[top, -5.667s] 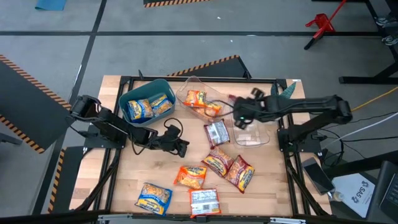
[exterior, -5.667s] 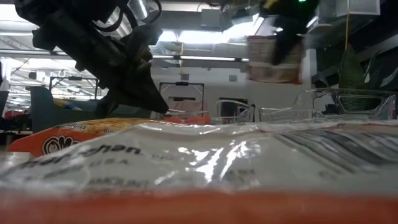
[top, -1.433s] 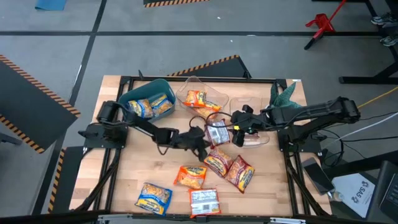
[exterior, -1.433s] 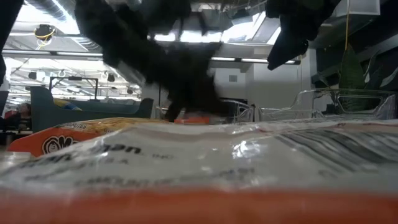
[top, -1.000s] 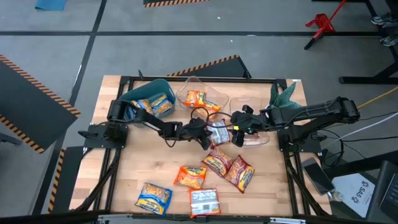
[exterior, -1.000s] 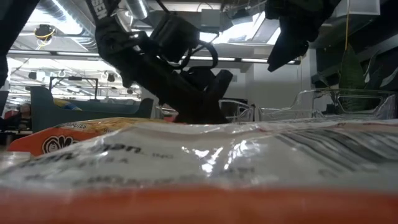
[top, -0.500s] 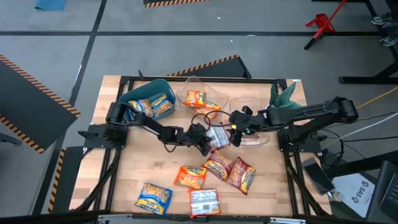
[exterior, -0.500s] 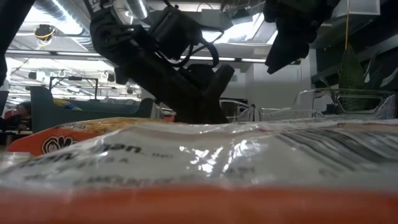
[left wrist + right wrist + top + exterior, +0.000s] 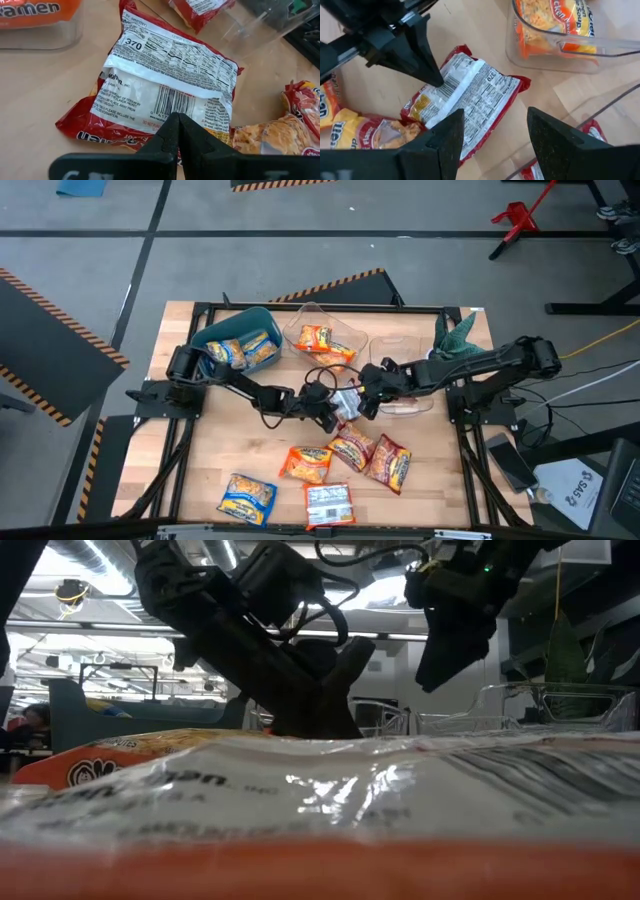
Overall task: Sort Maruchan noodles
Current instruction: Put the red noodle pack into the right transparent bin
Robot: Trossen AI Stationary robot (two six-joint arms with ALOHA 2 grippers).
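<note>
A red-white Maruchan noodle packet [image 9: 349, 402] lies flat at the table's middle, its printed back with the barcode up [image 9: 165, 85]. My left gripper [image 9: 331, 416] reaches in from the table's left, shut, its tips on that packet. My right gripper [image 9: 492, 145] hovers open just above the same packet [image 9: 472, 97], coming from the right [image 9: 367, 398]. More packets lie loose toward the near edge: an orange one [image 9: 307, 463], two red ones [image 9: 352, 447] [image 9: 389, 463], a blue one [image 9: 247, 497] and a silvery one [image 9: 328, 502]. My left gripper presses the tips of its shut fingers [image 9: 176, 122] on the packet's back, at the barcode end [image 9: 445, 87] beside the edge. The fingers slant down from the table's left. The packet lies flat on the wood.
A teal bin [image 9: 205, 338] at the far left holds blue packets. A clear container [image 9: 300, 320] behind the middle holds orange packets, and a second clear container [image 9: 410, 402] sits under my right arm. One packet [image 9: 300, 800] fills the low view's foreground.
My left gripper, shut, has slid a little toward the table's right with its tips on the red-white packet, which has turned slightly under them. My right gripper has come down and toward the table's left, over that packet, staying open.
</note>
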